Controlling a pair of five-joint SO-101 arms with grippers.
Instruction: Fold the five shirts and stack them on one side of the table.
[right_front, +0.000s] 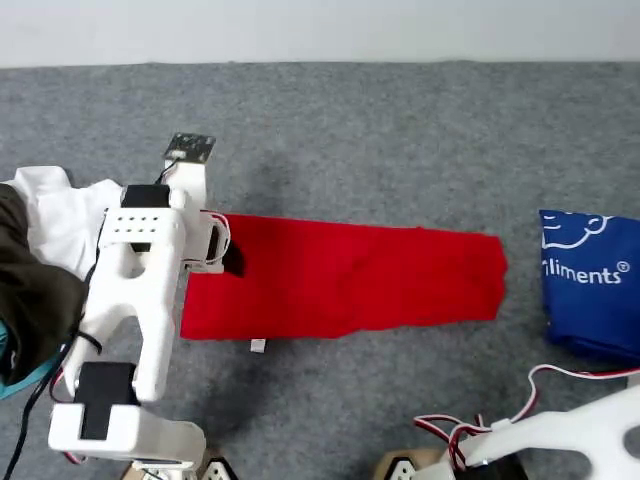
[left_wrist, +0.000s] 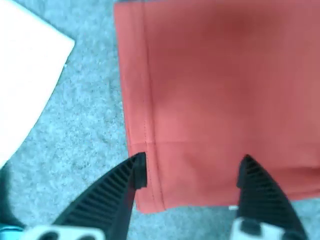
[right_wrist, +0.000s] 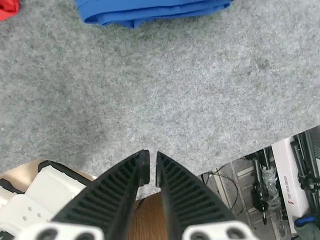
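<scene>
While the long red cotton shirt (right_front: 350, 275) lies as a flat band across the middle of the grey felt-covered worktop (right_front: 350, 130), the left tool (left_wrist: 192, 162) hangs just above its short end, fingers wide apart and straddling the stitched hem. That placing looks chosen for a pinch at the end, so that the band can be doubled over toward its far side; this is a judgement from the pose alone. The fabric is matte, soft and thin, with a double seam running along the edge and a small white tag (right_front: 258, 346) poking out from the near side. It should drape and slide easily on the nappy felt, so a shallow grip may catch one layer only.

Over bare felt near the worktop's front edge the right tool (right_wrist: 150, 157) has its ribbed black fingers almost together, holding nothing. Close beyond it sits the folded blue printed shirt (right_front: 595, 285), a neat squarish packet at the worktop's right side, likely the start of the stack. At the opposite side a rumpled white shirt (right_front: 60, 215) and a dark crumpled garment (right_front: 25, 290) wait unfolded.
</scene>
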